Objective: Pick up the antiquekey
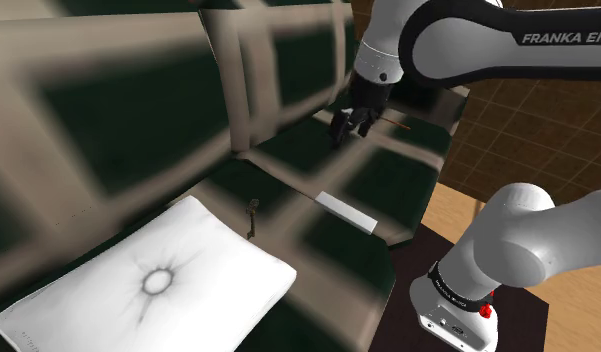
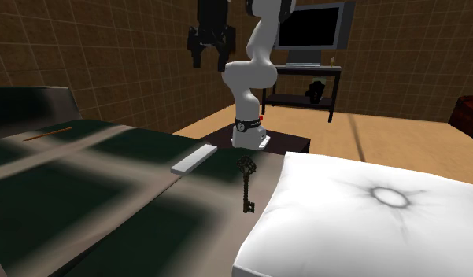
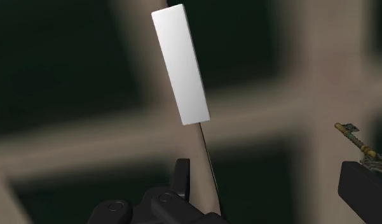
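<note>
Key: dark, old-style metal, long thin shank. Lies flat on the seat of the sofa, in the middle part of the seat, between the white bar and the pillow. Just beside the pillow's near edge, not touching it. Apart from the bar. Nothing grips it.

Sofa: dark green cover with broad beige checks; backrest rising behind the seat.

Pillow: white, square, with a dark tufted button at its centre. Lies on the seat at one end of the sofa.

Bar: white, flat, oblong, plain. Lies near the seat's front edge, on the robot's side of the key.

Stick: thin, brownish, pencil-like. Lies on the seat near the end of the sofa opposite the pillow, well apart from the key.

Arm: white with dark joints, reaching from its stand at the sofa's front edge out over the seat.

Jaws: black, standing wide apart, holding nothing. Raised high above the seat, over the stick's end of the sofa and well apart from the key. In the wrist view the bar lies below them and the key shows beside one finger.

Background: monitor on a dark rack, brown tiled walls, wooden floor.
</note>
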